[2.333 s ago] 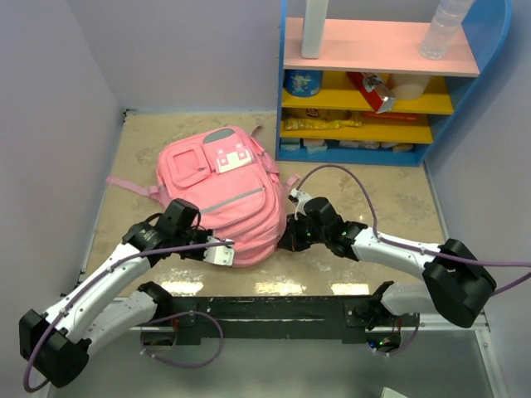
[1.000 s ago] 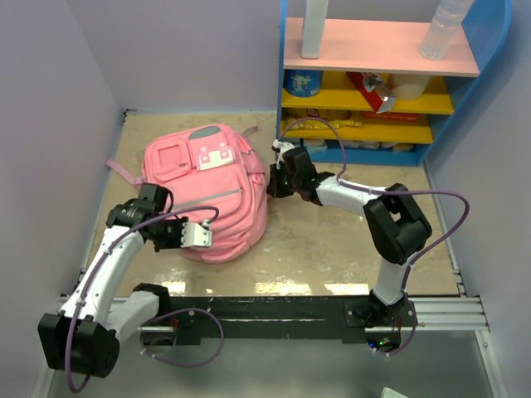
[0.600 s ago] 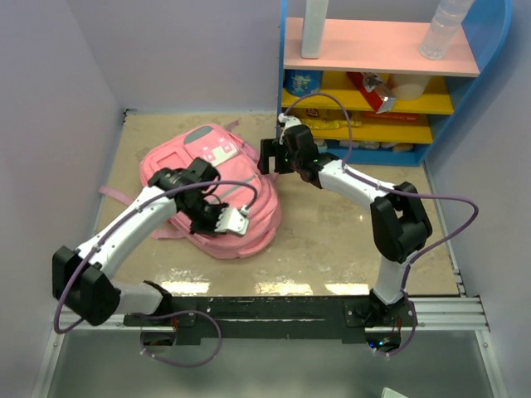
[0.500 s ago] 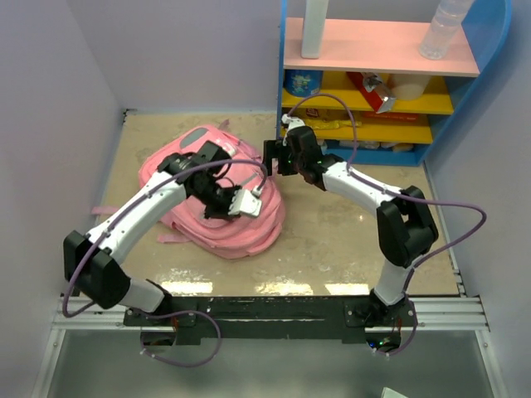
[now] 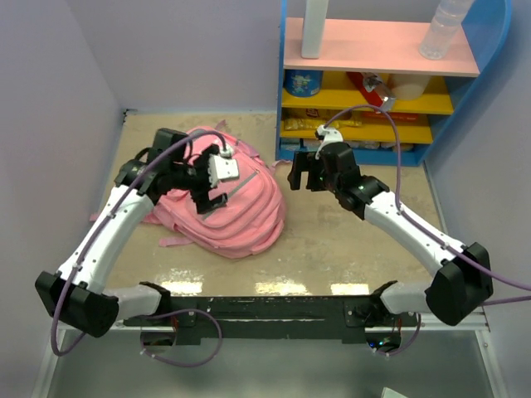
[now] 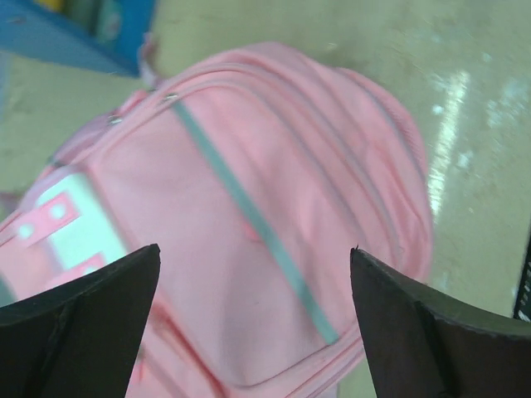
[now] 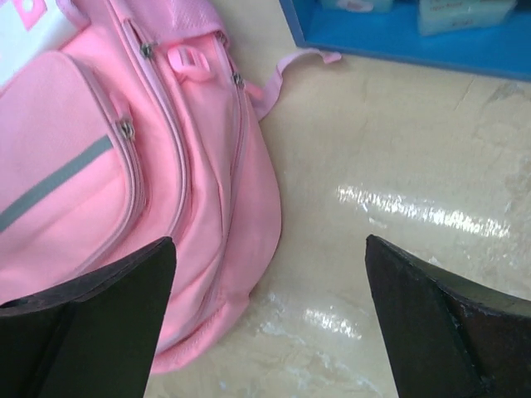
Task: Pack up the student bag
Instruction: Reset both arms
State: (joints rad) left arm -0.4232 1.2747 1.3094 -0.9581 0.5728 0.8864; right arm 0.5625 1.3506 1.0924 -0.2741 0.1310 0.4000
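One student bag: large, soft and pink, lying flat with its front face up on the left-centre of the worktop, its top end towards the back wall.
Bag details: a grey stripe crosses the front pocket; a thin pink strap trails off the top end onto the worktop.
Zips: several small zip pulls sit near the top end in the right wrist view; the zip lines look shut, so the bag appears closed.
Left tool: poised over the upper front of the bag, fingers spread wide with nothing between them; whether it touches the fabric cannot be told.
Right tool: just beside the bag's right edge, above bare worktop, fingers also spread wide and empty.
Shelf unit: blue, at the back right, close beside the bag, with small goods on its shelves.
Step in hand: probably getting the bag open, since nothing is being carried and no compartment gapes.
Next move: likely one tool must pin the soft fabric while the other closes on a zip pull and draws it along its track; the pulls are small and the cloth will shift, so a careful approach is needed.
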